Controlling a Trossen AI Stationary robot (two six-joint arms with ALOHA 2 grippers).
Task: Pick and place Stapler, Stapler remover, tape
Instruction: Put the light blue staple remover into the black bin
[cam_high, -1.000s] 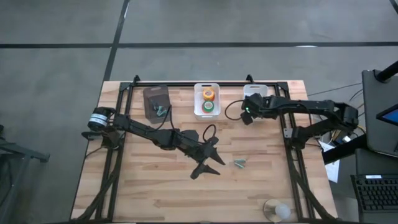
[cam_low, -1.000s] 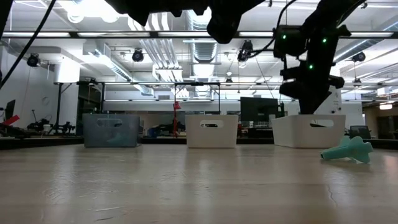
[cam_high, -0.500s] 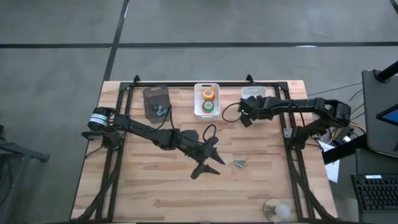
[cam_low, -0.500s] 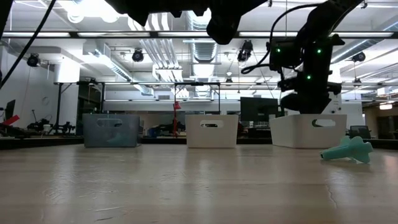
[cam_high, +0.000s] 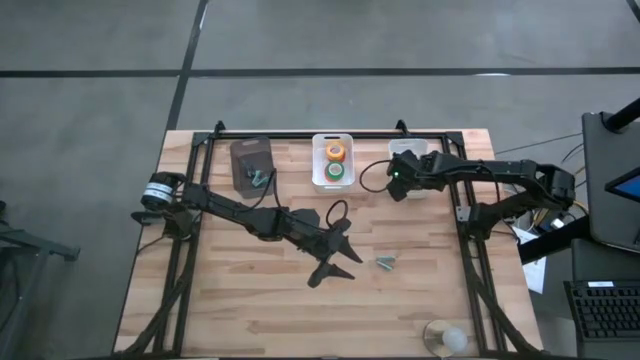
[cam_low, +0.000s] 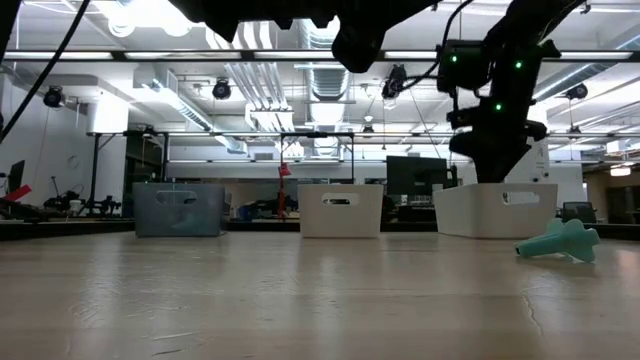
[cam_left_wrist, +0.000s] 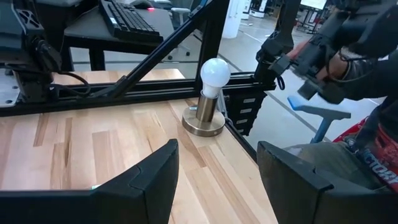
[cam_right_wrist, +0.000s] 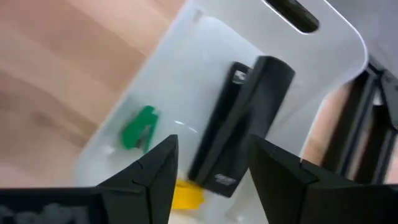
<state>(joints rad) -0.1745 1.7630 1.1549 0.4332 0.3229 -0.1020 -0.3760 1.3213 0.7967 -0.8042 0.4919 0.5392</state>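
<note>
From above, the right gripper (cam_high: 403, 176) hovers over the white bin (cam_high: 417, 146) at the table's far right, while the left gripper (cam_high: 335, 262) waits mid-table with its fingers spread wide and empty, near the teal stapler remover (cam_high: 386, 262). The low view shows that remover (cam_low: 558, 240) lying on the wood to the right. In the right wrist view the fingers (cam_right_wrist: 152, 171) stand apart, holding nothing, and the stapler (cam_right_wrist: 242, 124) lies in the bin, its long axis running lengthwise along it beside small green and yellow bits, so the drop looks done and the next move is probably to lift clear.
</note>
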